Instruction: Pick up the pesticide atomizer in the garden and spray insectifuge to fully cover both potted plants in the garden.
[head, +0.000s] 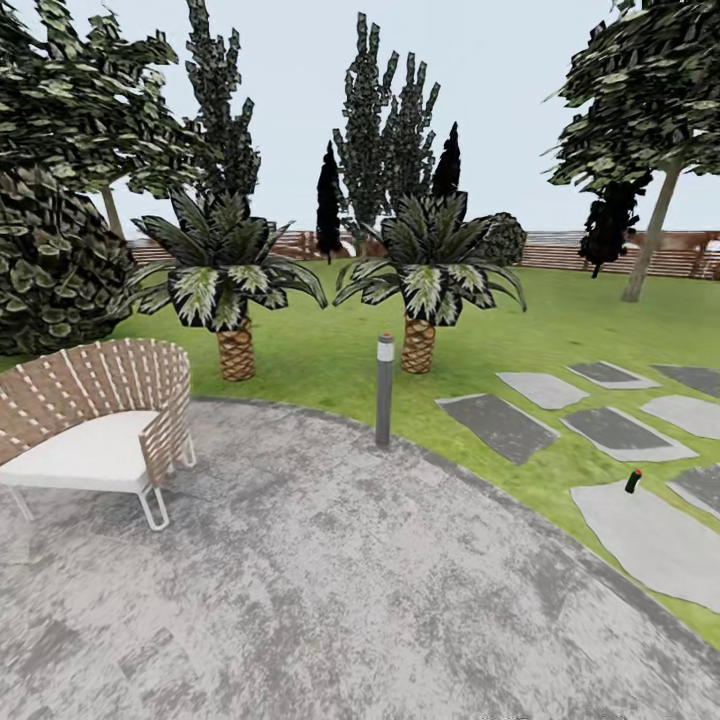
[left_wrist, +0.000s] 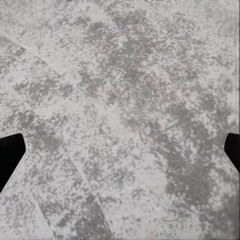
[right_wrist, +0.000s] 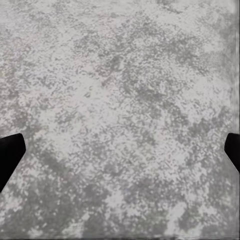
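The pesticide atomizer (head: 633, 481) is a small dark bottle with a red dot near its top, standing on a grey stepping slab (head: 650, 535) at the right, just beyond the patio edge. The two potted plants are out of view. In the left wrist view my left gripper (left_wrist: 120, 155) is open, its black fingertips (left_wrist: 9, 155) wide apart over speckled paving with nothing between them. My right gripper (right_wrist: 120, 155) is open the same way above the same paving, and is also empty.
The round grey speckled patio (head: 330, 590) spreads in front of me. A woven chair with a white cushion (head: 95, 430) stands at the left, and a short bollard light (head: 384, 388) at the patio's far edge. Two trunked palms (head: 232, 285) (head: 425, 275) grow on the lawn, with a slat fence (head: 610, 255) behind.
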